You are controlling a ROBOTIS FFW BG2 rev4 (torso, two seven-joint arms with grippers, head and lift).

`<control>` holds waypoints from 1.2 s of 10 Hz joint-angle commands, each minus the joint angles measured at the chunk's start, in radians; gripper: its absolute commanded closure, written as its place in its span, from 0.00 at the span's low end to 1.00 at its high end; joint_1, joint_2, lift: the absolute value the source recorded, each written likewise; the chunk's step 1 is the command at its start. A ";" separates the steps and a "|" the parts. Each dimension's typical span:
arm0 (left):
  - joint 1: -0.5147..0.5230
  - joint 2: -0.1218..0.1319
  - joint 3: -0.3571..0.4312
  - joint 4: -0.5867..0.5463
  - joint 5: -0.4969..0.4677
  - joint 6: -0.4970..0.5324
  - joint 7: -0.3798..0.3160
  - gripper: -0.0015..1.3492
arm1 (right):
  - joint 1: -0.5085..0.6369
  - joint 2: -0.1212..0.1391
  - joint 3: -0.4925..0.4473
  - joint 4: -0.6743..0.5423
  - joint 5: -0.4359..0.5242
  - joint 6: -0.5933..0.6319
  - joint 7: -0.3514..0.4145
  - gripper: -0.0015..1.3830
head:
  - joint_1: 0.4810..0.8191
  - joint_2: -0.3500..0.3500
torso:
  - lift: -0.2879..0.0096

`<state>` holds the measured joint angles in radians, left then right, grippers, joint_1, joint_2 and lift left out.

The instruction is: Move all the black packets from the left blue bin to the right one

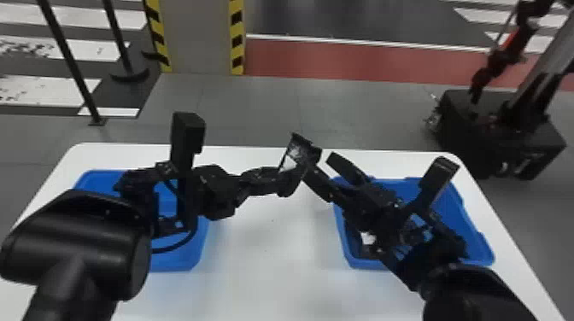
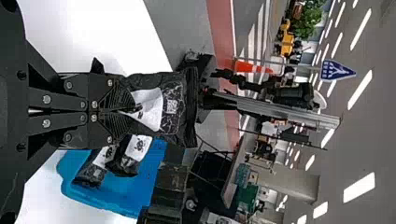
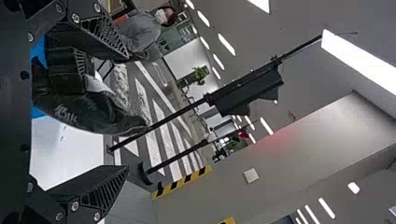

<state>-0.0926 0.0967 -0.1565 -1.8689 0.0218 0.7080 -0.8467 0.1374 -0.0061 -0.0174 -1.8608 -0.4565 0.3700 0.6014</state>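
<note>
Head view: white counter [image 1: 265, 264]; left blue bin [image 1: 181, 262] near left edge, right blue bin [image 1: 465, 222] near right edge. Toward far edge, between bins, left hand [image 1: 290, 174] clenched on raised black packet [image 1: 304, 151]; right hand [image 1: 320, 165] released, just beside. Other packets [image 2: 125, 167] inside right blue bin.

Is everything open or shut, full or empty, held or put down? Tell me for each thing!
Left tool: shut on a packet.
Right tool: open.
Held black packet: up in the air, pinched by the left tool.
Right blue bin: open-topped, not empty.
Packets in that bin: lying loose, at least two.
Left blue bin: open-topped; the arm blocks it, so I can't tell if it's empty.
</note>
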 commanded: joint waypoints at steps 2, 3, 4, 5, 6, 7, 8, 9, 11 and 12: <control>-0.011 0.000 -0.017 0.010 0.012 0.006 0.000 0.90 | -0.015 0.007 0.008 0.021 0.015 0.001 0.000 0.15 | 0.63 0.40 | 0.60; -0.015 0.000 -0.024 0.012 0.020 0.004 0.000 0.90 | -0.037 0.007 0.022 0.061 0.012 0.001 0.003 0.34 | 0.63 0.40 | 0.60; -0.018 0.000 -0.031 0.012 0.023 0.004 0.000 0.90 | -0.052 0.007 0.024 0.088 0.016 0.001 0.003 0.66 | 0.63 0.40 | 0.60; -0.018 0.000 -0.031 0.015 0.026 0.004 0.000 0.90 | -0.052 0.007 0.024 0.092 0.029 -0.044 0.003 0.88 | 0.63 0.40 | 0.60; -0.015 0.000 -0.031 0.017 0.027 0.004 0.000 0.90 | -0.052 0.007 0.022 0.105 0.032 -0.110 0.001 0.93 | 0.63 0.39 | 0.60; -0.013 0.000 -0.028 0.017 0.029 0.004 0.000 0.90 | -0.054 0.007 0.022 0.107 0.033 -0.120 0.001 0.93 | 0.63 0.38 | 0.60; -0.011 -0.002 -0.028 0.020 0.032 0.006 0.000 0.90 | -0.057 0.007 0.024 0.115 0.033 -0.122 0.005 0.93 | 0.63 0.38 | 0.60; -0.011 -0.002 -0.026 0.022 0.035 0.004 0.000 0.90 | -0.064 0.007 0.024 0.132 0.033 -0.122 0.020 0.93 | 0.63 0.38 | 0.60; 0.009 -0.005 -0.017 0.022 0.052 -0.009 0.021 0.80 | -0.071 0.007 0.022 0.154 0.022 -0.127 0.031 0.93 | 0.63 0.38 | 0.60; 0.039 -0.009 0.008 0.022 0.066 -0.033 0.040 0.47 | -0.071 0.007 0.011 0.166 0.013 -0.149 0.031 0.93 | 0.63 0.38 | 0.60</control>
<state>-0.0694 0.0895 -0.1608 -1.8469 0.0792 0.6857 -0.8084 0.0665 0.0001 -0.0008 -1.7018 -0.4379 0.2312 0.6316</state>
